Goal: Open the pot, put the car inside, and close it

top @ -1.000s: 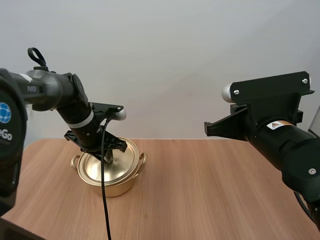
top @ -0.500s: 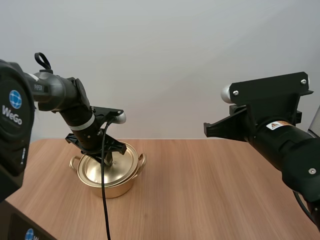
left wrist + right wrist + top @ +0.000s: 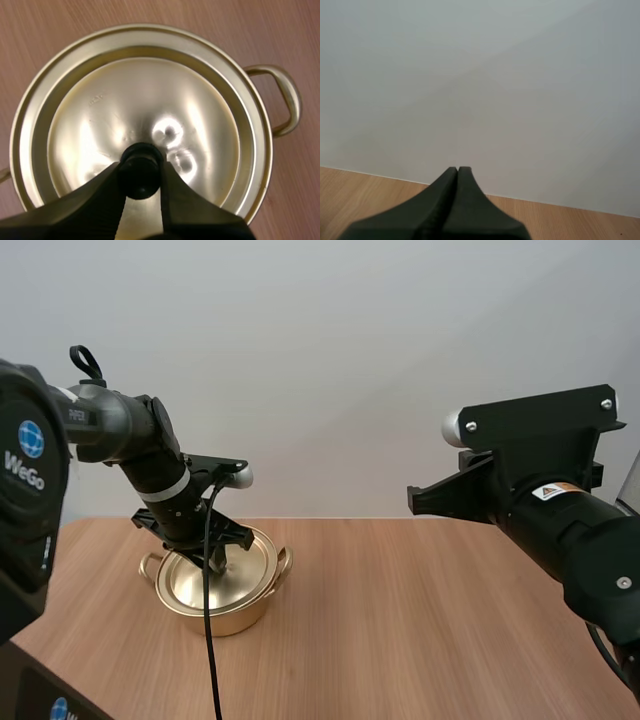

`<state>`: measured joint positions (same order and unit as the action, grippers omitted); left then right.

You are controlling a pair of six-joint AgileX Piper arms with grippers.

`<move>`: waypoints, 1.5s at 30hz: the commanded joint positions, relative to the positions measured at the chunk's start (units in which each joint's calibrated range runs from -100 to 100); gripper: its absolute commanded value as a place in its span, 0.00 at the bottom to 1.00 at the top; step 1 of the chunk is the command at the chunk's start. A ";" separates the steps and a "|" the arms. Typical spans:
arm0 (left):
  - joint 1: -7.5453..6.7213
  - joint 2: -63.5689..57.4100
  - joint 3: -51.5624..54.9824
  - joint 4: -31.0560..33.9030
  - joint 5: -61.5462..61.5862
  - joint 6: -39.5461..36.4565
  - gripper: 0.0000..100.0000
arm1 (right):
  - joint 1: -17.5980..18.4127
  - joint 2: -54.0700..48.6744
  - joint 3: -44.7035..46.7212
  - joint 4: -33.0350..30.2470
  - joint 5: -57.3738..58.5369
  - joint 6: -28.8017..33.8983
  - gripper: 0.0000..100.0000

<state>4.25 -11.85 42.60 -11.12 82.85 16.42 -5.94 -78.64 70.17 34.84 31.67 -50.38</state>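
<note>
Little has shifted in the last half second: the pot (image 3: 218, 585) sits where it was, on the left part of the tabletop (image 3: 420, 620), with its lid (image 3: 150, 110) on. The lid looks seated flat on the rim, though a slight lift can't be ruled out. Its black knob (image 3: 141, 167) is pinched by my left gripper (image 3: 141, 174), the fingers (image 3: 107, 192) a knob's width apart and touching it on both sides. My right gripper (image 3: 457, 172) is closed on nothing, raised well to the right and facing the wall (image 3: 480, 75).
</note>
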 commanded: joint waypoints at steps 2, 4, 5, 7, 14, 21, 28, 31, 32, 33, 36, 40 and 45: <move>-0.07 0.06 -0.06 -0.34 0.17 0.05 0.30 | -0.04 -0.04 0.12 -0.06 0.05 -0.03 0.00; -0.07 0.06 -0.06 -0.59 0.17 0.05 0.30 | -0.04 -0.04 0.12 -0.06 0.05 -0.03 0.00; -0.07 0.06 -0.06 -0.59 0.17 0.05 0.30 | -0.04 -0.04 0.12 -0.06 0.05 -0.03 0.00; -0.07 0.06 -0.06 -0.58 -0.16 0.05 0.30 | -0.04 -0.04 0.12 -0.06 0.05 -0.03 0.00; -0.07 -0.88 -0.06 -1.13 -4.38 0.05 0.44 | -0.04 -0.04 0.10 -0.06 0.26 -0.03 0.00; -0.07 -0.88 -0.06 -1.68 -4.50 0.05 0.77 | -0.04 -0.04 0.10 -0.06 0.88 -0.03 0.00; -0.07 -2.10 -0.39 -3.02 -4.53 0.05 0.77 | -0.04 -0.04 0.10 -0.06 0.88 -0.03 0.00; -0.07 -3.85 -1.65 -4.59 -4.95 0.29 0.77 | -0.04 -0.04 0.10 -0.06 1.06 -0.03 0.00; -0.07 -4.65 -2.09 -5.60 -5.41 0.79 0.77 | -0.04 -0.04 0.10 -0.06 1.49 -0.03 0.00; -0.07 -5.46 -2.39 -6.52 -6.52 1.12 0.77 | -0.04 -0.04 0.10 -0.06 1.49 -0.03 0.00; -0.07 -9.57 -2.55 -10.26 -12.95 1.26 0.77 | -0.04 -0.04 0.10 -0.46 1.46 -0.03 0.00; -0.07 -17.41 -2.55 -14.71 -24.99 1.26 0.77 | -0.04 -0.04 0.10 -1.43 1.46 -0.03 0.00; -0.07 -31.19 -2.42 -18.02 -38.67 1.26 0.77 | -0.04 0.08 0.10 -1.57 1.46 -0.03 0.00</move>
<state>4.18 -34.37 40.11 -28.40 52.11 17.69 -5.94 -78.64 70.17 33.31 33.15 -50.38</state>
